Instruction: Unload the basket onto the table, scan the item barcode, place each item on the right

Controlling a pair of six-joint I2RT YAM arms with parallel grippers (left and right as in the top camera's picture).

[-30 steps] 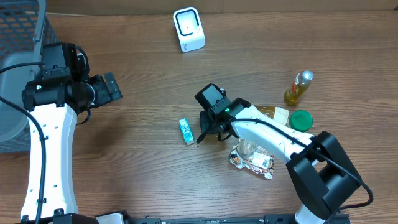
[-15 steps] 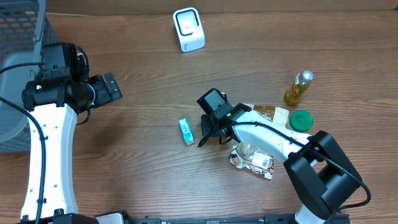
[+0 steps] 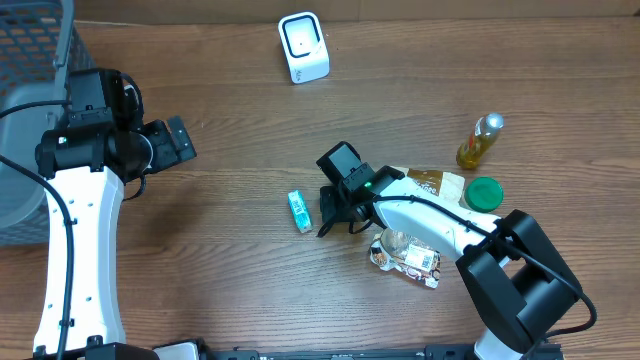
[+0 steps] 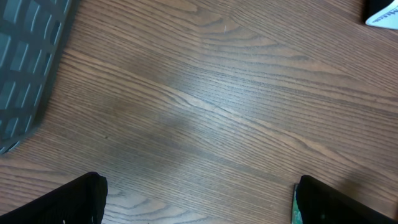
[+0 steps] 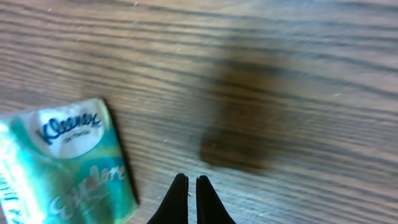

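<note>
Two right fingers (image 5: 180, 202) pressed together (empty); tissue pack (image 5: 62, 165) just left, apart | left fingers (image 4: 68, 202) wide

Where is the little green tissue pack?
The tissue pack lies on the table near the overhead view's middle, just left of the right gripper, not touching it.

- Tissue pack (image 3: 299, 211) lies on the desk (image 3: 240, 290), just left of the right pincer (image 5: 187, 200).
- What may be a scanner (image 3: 303, 47) stands at the far edge.
- Basket (image 3: 30, 60) far left; bottle (image 3: 479, 140) far right.
</note>
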